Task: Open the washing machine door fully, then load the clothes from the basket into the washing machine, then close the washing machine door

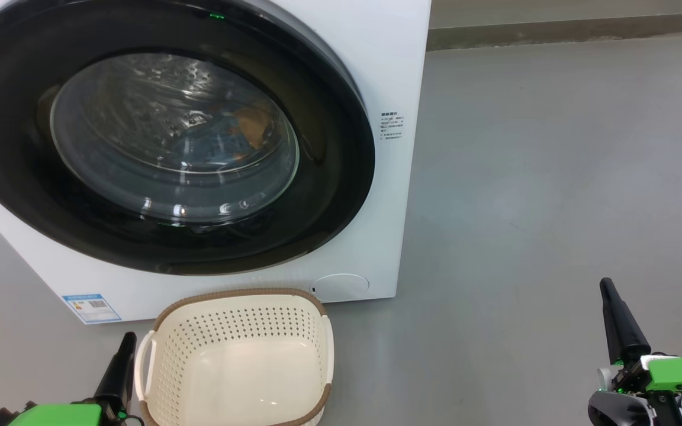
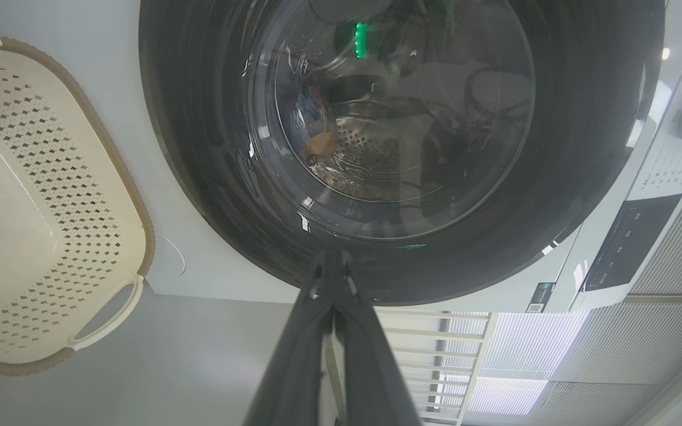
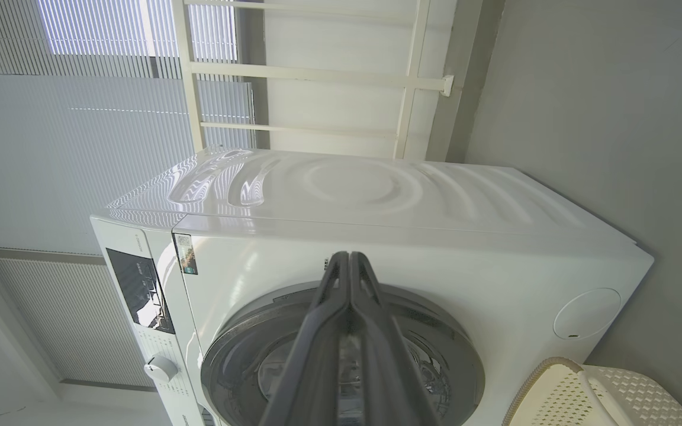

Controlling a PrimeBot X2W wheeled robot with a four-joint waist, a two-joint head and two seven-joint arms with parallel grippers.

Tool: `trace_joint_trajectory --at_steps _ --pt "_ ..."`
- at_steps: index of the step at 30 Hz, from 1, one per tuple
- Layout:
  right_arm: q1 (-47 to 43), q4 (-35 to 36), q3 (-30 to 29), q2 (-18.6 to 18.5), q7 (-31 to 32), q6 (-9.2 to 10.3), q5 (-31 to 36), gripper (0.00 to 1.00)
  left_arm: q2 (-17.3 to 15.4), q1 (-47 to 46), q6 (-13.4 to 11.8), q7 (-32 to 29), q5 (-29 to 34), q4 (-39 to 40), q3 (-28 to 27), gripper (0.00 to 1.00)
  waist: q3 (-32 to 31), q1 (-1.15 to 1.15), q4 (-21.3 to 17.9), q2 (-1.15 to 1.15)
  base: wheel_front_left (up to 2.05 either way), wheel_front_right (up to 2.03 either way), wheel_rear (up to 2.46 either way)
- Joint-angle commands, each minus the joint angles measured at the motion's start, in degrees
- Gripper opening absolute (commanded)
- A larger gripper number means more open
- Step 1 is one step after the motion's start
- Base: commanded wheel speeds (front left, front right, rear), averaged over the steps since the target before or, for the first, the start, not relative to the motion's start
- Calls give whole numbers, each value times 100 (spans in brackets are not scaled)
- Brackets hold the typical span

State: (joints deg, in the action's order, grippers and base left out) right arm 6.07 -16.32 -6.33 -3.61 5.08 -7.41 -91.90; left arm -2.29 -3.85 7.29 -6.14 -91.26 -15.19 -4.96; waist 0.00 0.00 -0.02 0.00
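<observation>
One washing machine door (image 1: 329, 177) sits shut against the white washing machine (image 1: 388, 71), with a glossy black rim and a bulging clear glass. Light blue and orange clothes (image 1: 246, 127) show behind it, in the drum. The cream basket (image 1: 240, 322) stands just before the machine's base. The left gripper (image 1: 129, 338) is held low beside the basket's left handle, jaws pressed together, fingers pointing at the door. The right gripper (image 1: 606, 289) is held well apart to the right over grey floor (image 1: 524, 177), jaws closed and holding nothing.

The basket (image 1: 240, 322) stands on the floor (image 1: 524, 177) directly before the washing machine (image 1: 388, 59), below its closed door (image 1: 329, 177). The clothes (image 1: 249, 127) lie inside the machine, behind the door.
</observation>
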Motion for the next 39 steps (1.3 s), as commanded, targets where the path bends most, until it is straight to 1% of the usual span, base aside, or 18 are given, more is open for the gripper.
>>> trace_joint_trajectory --at_steps 1,39 --pt "53 193 86 -9 56 -8 -116 0 -59 -276 -6 -41 -82 106 -167 0 -1 0 2 0 0 0 0" --pt "55 192 69 3 69 -8 -102 0 -59 -276 -5 -41 -82 106 -167 0 -1 0 2 0 0 0 0"
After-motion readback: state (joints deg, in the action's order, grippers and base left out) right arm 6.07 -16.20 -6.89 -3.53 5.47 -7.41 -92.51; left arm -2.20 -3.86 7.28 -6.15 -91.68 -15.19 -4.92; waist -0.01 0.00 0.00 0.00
